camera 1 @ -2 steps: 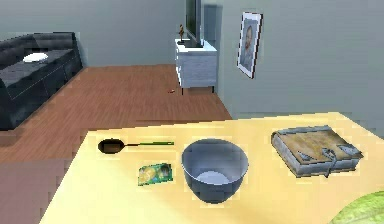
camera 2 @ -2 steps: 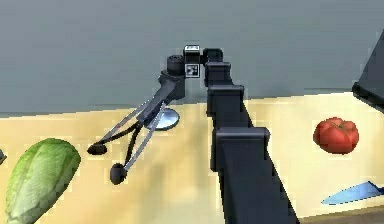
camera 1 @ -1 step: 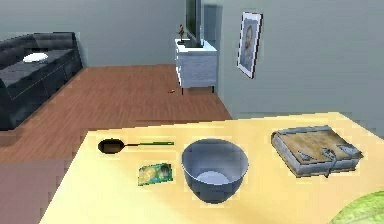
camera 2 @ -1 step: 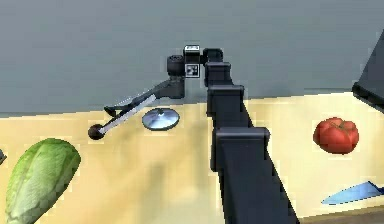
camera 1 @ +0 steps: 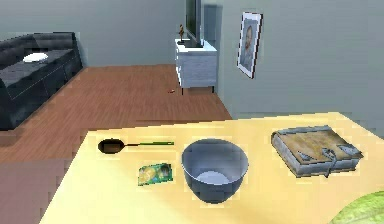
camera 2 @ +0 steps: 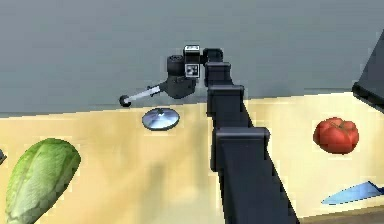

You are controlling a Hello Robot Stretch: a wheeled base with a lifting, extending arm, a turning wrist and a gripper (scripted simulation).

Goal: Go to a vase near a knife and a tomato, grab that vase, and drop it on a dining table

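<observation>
Your gripper [camera 2: 138, 95] hangs near a grey rounded object [camera 2: 160, 120], possibly the vase, on the table [camera 2: 120, 170] with tomato [camera 2: 336, 134] and knife [camera 2: 352, 192]; you cannot tell the fingers' state. Judged rigid, slick, fragile: take its sides.

Red tomato [camera 2: 335, 134] near blue-grey knife [camera 2: 352, 192] (both on pale-yellow tabletop [camera 2: 120, 170])

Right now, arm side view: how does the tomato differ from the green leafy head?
Colour: the tomato is red, the green leafy head is pale green with streaks.
Shape: the tomato is round and squat, the leafy head is long, oval and lies tilted.
Size: the leafy head looks clearly bigger, though it also lies nearer the camera.
Place: the tomato is at the view's right, the leafy head at its lower left.
Both rest on the yellow tabletop.
</observation>
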